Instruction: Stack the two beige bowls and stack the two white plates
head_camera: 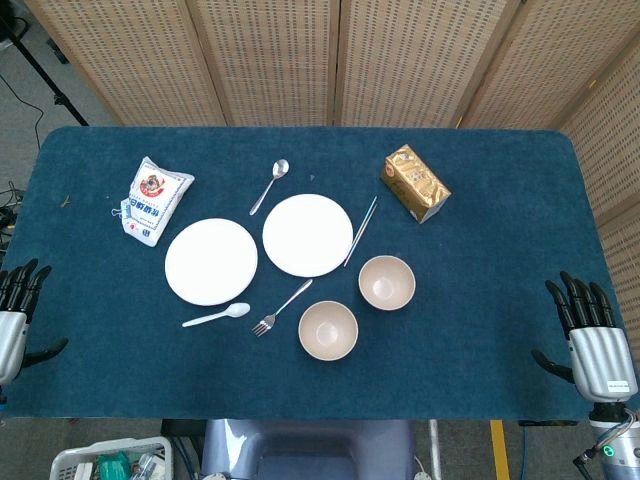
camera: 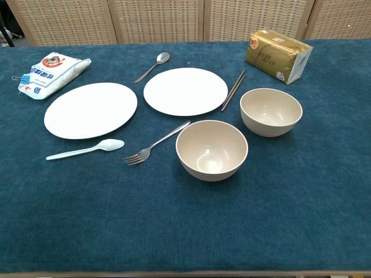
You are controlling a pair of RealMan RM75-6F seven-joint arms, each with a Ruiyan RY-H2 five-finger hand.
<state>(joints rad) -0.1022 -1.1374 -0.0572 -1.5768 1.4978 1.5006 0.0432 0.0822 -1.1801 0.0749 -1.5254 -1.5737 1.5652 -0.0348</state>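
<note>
Head view: two round white plates, left plate (head_camera: pixel 211 261) and right plate (head_camera: pixel 308 235), lie flat, close side by side on the blue cloth table (head_camera: pixel 500 300). Two beige bowls, near bowl (head_camera: pixel 328 330) and far bowl (head_camera: pixel 387 282), stand upright, mouths up. Left hand (head_camera: pixel 15 310) and right hand (head_camera: pixel 592 335) hover above the table near its edges, fingers spread, holding nothing.

Chest view: the near bowl (camera: pixel 211 150) stands just beside the far bowl (camera: pixel 271 112), apart. A metal fork (camera: pixel 155 143) points its tines toward the camera.
</note>
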